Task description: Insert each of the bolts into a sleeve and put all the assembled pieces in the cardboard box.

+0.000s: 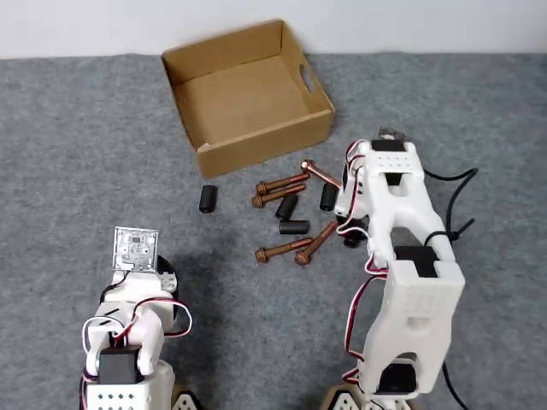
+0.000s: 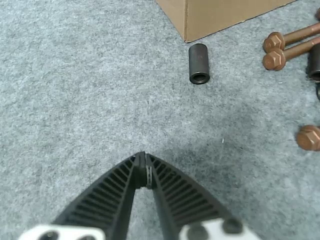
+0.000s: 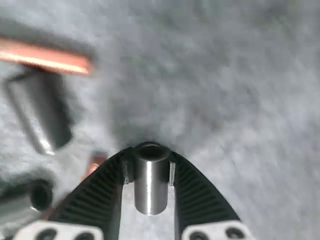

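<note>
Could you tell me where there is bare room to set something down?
Free: the carpet left of the cardboard box and the lone sleeve. Crowded: bolts and sleeves between the box and the right gripper.

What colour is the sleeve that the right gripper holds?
Dark grey to black, slightly shiny; the sleeve shows best in the right wrist view.

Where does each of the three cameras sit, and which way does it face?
High view: fixed above the table, looking down on box, bolts, left arm, right arm.
Left wrist view: on left arm, facing past shut left gripper toward a lone sleeve and the box.
Right wrist view: on right arm, facing the table past right gripper, shut on held sleeve.
Shared: high and left wrist views both show the lone sleeve.
</note>
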Tool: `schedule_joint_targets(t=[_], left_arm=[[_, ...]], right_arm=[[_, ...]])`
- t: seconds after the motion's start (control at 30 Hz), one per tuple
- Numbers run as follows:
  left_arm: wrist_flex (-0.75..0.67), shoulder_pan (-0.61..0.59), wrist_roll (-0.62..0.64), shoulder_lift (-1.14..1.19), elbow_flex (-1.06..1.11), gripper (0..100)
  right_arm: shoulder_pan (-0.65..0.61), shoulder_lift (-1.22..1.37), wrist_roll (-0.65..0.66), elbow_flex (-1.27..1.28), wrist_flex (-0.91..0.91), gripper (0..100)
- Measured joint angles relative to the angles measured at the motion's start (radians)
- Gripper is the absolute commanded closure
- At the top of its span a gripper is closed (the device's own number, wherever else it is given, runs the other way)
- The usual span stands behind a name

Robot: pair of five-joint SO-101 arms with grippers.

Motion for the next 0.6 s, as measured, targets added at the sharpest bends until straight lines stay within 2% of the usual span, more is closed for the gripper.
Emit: schedule_joint_targets(t=[0.23,0.4,0.6], left_arm=[[0.000,0.000,0.000,0.000,0.000,99],[0.000,0.000,0.000,0.000,0.000,99],[0.000,0.000,0.000,0.000,0.000,99]], right_arm=[[0.005,-0.084,0.089,-0.153,0.307,99.0],[0.028,-0.249,0.127,-0.140,0.333,99.0],[0.032,-0.505,0.129,0.040,0.333,99.0]])
